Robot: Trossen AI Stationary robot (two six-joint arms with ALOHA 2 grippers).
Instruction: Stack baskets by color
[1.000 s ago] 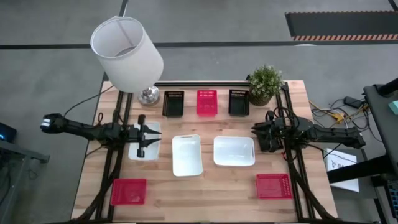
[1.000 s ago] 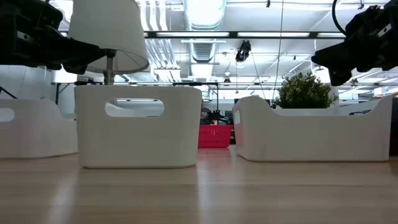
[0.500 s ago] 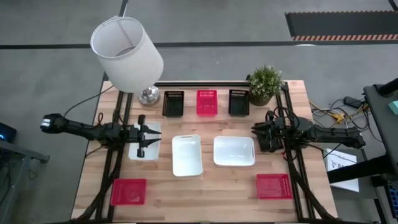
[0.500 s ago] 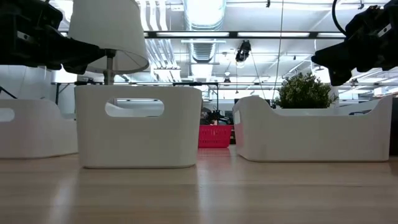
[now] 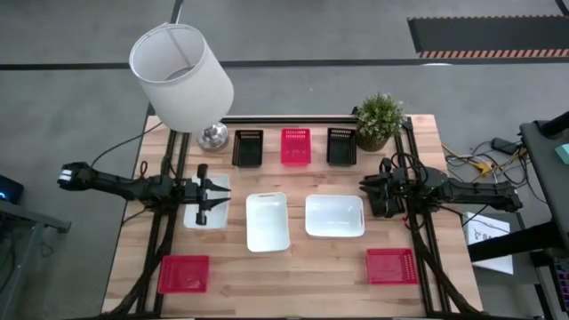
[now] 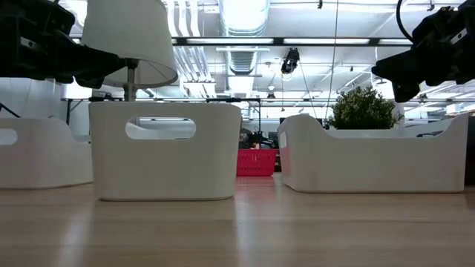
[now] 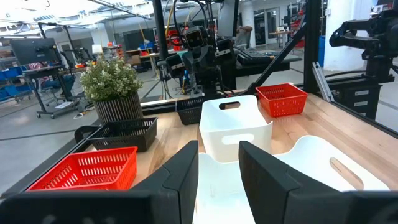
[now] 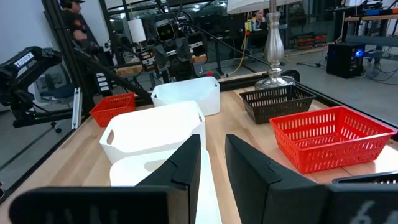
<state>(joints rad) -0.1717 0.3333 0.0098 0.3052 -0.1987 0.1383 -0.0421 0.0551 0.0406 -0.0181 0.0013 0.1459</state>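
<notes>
Three white baskets stand on the table in a row: one (image 5: pixel 206 212) under my left gripper, one (image 5: pixel 268 221) in the middle, one (image 5: pixel 334 216) toward the right. Along the far edge sit a black basket (image 5: pixel 248 148), a red basket (image 5: pixel 295 147) and another black one (image 5: pixel 341 146). Two more red baskets (image 5: pixel 184 274) (image 5: pixel 391 266) lie near the front corners. My left gripper (image 7: pixel 217 168) hovers level over the left white basket, open and empty. My right gripper (image 8: pixel 213 163) hovers level at the right white basket's edge, with a narrow gap between its fingers and nothing in it.
A lamp with a white shade (image 5: pixel 182 76) stands at the far left corner and a potted plant (image 5: pixel 380 120) at the far right. Bare wood lies between the two front red baskets. Cables and equipment lie past the table's right edge.
</notes>
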